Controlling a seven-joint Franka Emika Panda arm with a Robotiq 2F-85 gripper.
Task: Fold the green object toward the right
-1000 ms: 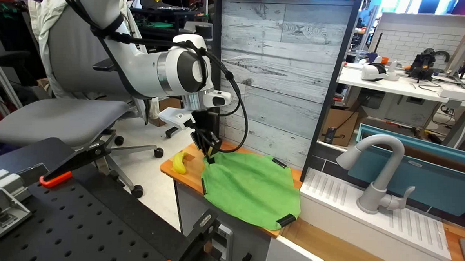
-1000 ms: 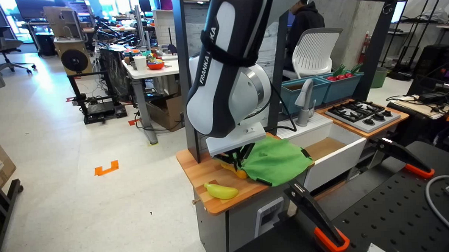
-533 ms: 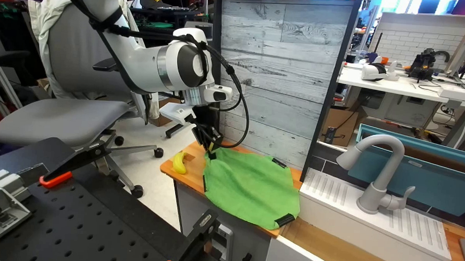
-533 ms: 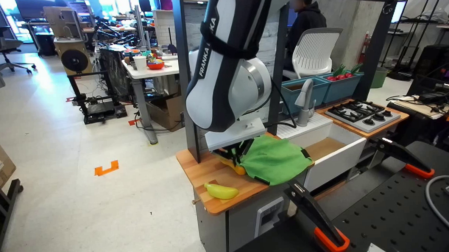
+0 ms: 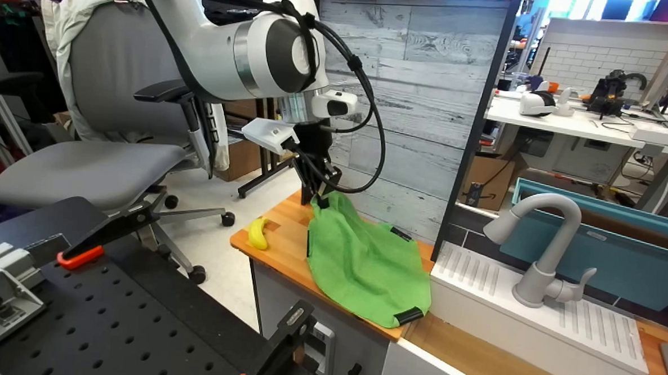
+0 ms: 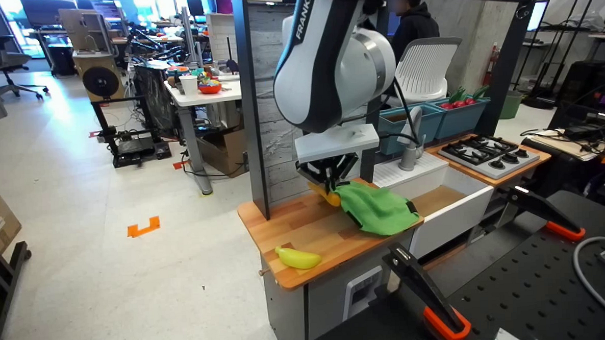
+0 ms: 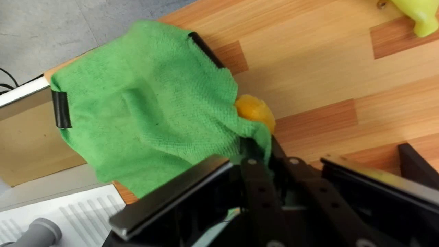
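Weathered grey planks back the wooden tabletop, and across it, between the toy banana and the white sink, lies a green microfibre cloth with one corner drawn up into a peak near the planks. The end effector has its fingers pressed together on that corner, holding it off the tabletop. A rounded orange thing sits right at the fingertips; from here I can't tell whether it is pinched along with the cloth or fixed to the end effector. I'd reckon the cloth weighs next to nothing, takes no harm from a firm squeeze, and has enough nap not to slip. Limp as it is, though, it should trail and crumple, and one corner won't carry the whole side over. The black strips along its edges may stiffen it slightly; a second hold at the strip facing the toy banana ought to square the fold toward the sink.
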